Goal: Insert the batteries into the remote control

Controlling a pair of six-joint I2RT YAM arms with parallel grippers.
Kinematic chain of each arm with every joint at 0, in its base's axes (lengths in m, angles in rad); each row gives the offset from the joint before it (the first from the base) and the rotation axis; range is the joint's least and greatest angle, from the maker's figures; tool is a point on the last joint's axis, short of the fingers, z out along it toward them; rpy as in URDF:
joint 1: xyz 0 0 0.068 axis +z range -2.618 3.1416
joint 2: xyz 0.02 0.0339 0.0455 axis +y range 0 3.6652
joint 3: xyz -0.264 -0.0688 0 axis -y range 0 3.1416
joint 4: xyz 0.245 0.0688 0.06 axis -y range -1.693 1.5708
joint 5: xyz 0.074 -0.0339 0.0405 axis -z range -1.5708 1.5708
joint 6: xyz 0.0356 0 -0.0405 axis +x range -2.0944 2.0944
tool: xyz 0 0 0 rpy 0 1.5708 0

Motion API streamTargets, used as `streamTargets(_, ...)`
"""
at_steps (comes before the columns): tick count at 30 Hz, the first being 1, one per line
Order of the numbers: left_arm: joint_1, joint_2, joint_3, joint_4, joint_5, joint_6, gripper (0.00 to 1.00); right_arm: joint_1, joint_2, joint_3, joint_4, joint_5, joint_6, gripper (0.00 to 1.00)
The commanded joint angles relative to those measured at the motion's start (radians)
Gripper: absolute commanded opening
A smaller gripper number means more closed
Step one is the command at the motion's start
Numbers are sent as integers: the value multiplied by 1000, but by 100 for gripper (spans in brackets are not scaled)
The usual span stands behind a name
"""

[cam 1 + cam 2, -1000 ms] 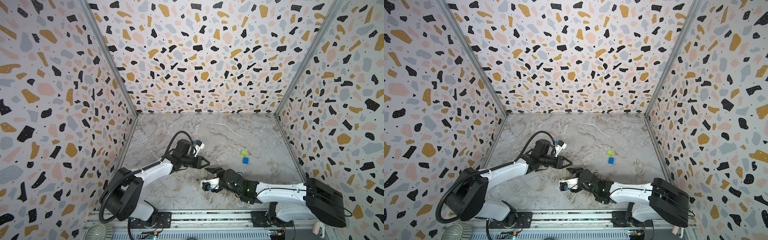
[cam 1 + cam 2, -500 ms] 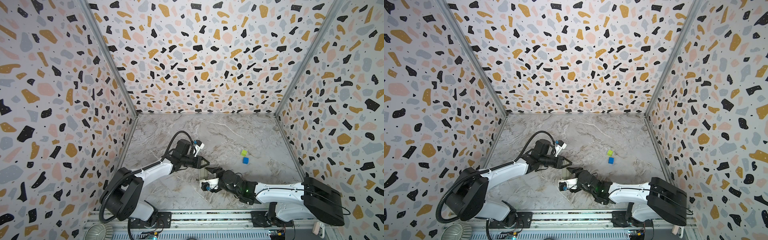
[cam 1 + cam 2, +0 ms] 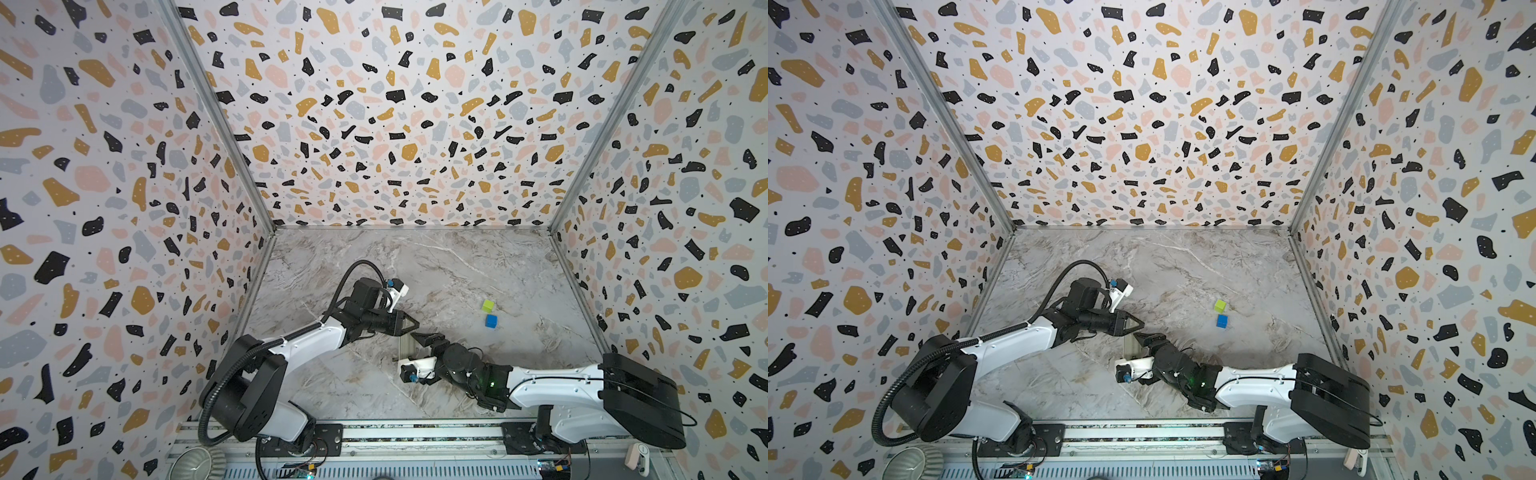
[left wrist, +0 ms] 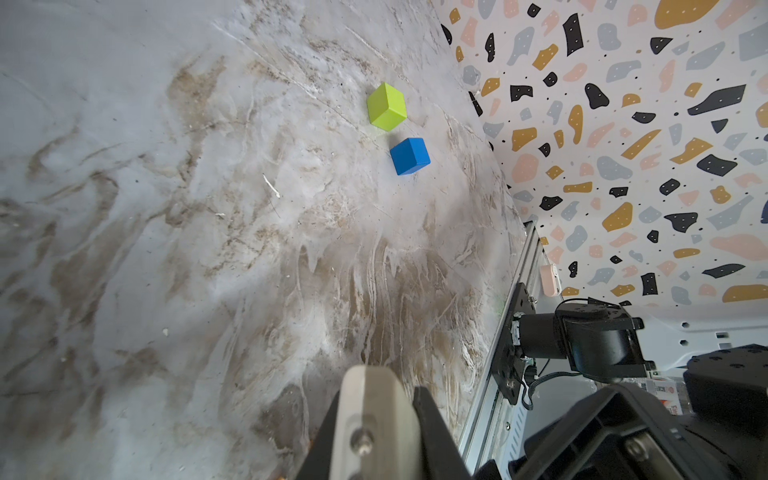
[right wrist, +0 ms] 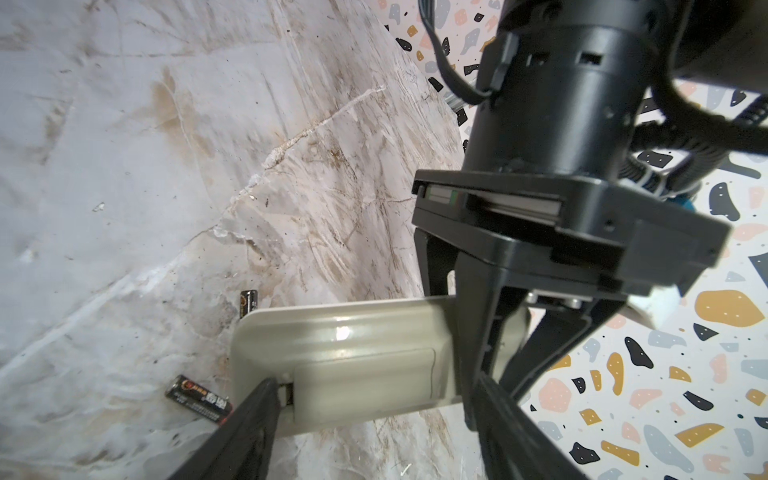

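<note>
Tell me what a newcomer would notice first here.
Near the front of the table, the left gripper clamps one end of the remote control, while the right gripper has its jaws open close to it. Two batteries lie beside the remote; a green cube and a blue cube sit farther right.

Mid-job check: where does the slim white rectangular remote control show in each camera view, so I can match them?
In a top view: the remote control is a pale strip at the left gripper's tip.
In a top view: the same strip at that tip.
Left wrist: its cream end sits between the left gripper's fingers.
Right wrist: its cream back, battery cover showing.
Shared landmark: the left gripper, shut on one end.
</note>
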Motion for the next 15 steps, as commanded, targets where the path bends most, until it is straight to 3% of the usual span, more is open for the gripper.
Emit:
streamTargets(1, -13, 2, 14, 14, 96, -38, 0, -24, -31, 2, 57, 40, 29, 76)
streamTargets(15, -12, 16, 18, 1, 86, -33, 0, -32, -56, -12, 99, 100, 27, 75)
